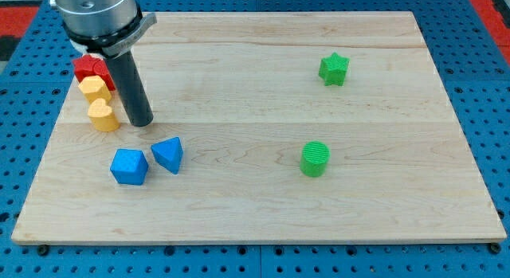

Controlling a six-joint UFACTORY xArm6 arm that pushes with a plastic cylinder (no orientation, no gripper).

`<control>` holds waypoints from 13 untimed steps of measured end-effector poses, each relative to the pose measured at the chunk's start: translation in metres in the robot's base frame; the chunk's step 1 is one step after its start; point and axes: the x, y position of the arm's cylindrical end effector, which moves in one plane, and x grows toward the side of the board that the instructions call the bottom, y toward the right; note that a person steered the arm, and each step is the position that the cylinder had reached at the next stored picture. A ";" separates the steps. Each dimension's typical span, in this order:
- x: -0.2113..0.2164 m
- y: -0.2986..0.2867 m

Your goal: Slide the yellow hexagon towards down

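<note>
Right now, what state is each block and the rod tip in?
my tip: on the board, just right of the yellow heart
yellow heart: touching the yellow hexagon above it
yellow hexagon: against the red block
red block: partly hidden
blue cube, blue triangle: close together
green star, green cylinder: alone

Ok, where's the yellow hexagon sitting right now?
The yellow hexagon is near the board's left edge in the view's upper left, between the red block above and the yellow heart below, with my tip to its lower right.
</note>
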 end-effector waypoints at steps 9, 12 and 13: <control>-0.078 -0.082; -0.008 0.002; 0.006 0.005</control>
